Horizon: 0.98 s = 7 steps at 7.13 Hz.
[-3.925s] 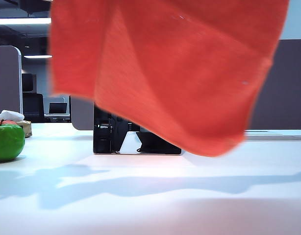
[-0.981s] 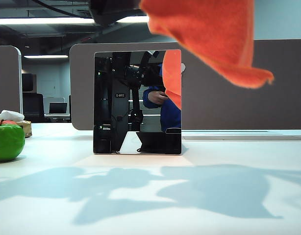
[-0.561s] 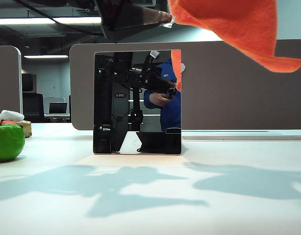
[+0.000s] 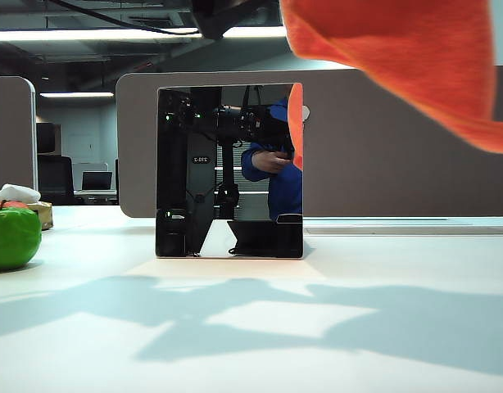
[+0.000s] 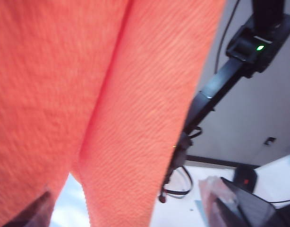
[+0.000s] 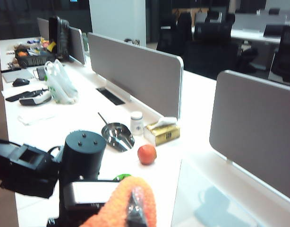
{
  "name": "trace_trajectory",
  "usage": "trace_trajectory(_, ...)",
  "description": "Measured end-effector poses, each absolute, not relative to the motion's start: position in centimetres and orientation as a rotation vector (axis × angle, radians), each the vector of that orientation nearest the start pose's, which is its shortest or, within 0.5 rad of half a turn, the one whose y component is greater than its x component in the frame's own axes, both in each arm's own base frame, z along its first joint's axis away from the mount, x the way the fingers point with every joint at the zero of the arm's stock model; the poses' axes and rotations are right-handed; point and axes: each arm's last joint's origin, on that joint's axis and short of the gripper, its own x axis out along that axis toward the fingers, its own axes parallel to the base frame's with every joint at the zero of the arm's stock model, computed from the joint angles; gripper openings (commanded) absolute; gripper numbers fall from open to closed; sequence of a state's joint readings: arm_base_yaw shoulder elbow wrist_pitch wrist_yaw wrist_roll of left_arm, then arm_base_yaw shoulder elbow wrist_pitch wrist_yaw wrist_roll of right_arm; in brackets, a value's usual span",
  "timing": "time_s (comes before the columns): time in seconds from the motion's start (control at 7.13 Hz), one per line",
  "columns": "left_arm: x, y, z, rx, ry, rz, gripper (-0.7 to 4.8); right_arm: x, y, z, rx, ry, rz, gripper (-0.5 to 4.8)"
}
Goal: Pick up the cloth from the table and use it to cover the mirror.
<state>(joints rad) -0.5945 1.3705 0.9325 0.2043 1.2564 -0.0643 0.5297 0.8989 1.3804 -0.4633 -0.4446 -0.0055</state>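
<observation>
Now the cloth (image 4: 415, 61) hangs high, above and to the right of the mirror (image 4: 229, 170), whose face stands fully bare; seconds ago the orange sheet draped low in front of it. So covering is not yet done. The right claw (image 6: 135, 208) is pressed together, pinching a cloth edge. The left claw's jaws are wide open, though I cannot tell whether they are moving. Below both claws, the cloth's long axis slopes down to the right, over the surface (image 4: 251, 327).
</observation>
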Motion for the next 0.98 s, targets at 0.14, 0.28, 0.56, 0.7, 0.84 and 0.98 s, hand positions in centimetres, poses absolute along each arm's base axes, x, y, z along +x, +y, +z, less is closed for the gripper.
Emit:
trace_trajectory(0.14, 22.4, -18.5, 29.6, -0.142, 0.317, -1.864, 3.35, 11.3, 8.1, 47.6, -0.02, 0.003, 0.973, -0.06)
trace_trajectory(0.28, 22.4, -18.5, 29.6, -0.144, 0.316, -1.869, 3.35, 11.3, 8.1, 47.3, -0.028, 0.029, 0.974, -0.06)
trace_trajectory(0.56, 22.4, -18.5, 29.6, -0.14, 0.314, -1.844, 3.36, 11.1, 8.1, 47.0, -0.029, 0.056, 1.036, -0.06)
trace_trajectory(0.7, 22.4, -18.5, 29.6, -0.141, 0.314, -1.85, 3.35, 10.8, 8.3, 47.0, -0.02, 0.064, 1.146, -0.06)
trace_trajectory(0.84, 21.1, -19.5, 29.6, -0.169, 0.371, -2.004, 3.35, 11.3, 8.8, 46.9, -0.026, 0.06, 1.223, -0.06)
trace_trajectory(0.98, 21.1, -19.8, 29.2, -0.177, 0.397, -2.006, 3.35, 11.3, 8.7, 47.5, -0.034, -0.007, 1.213, -0.06)
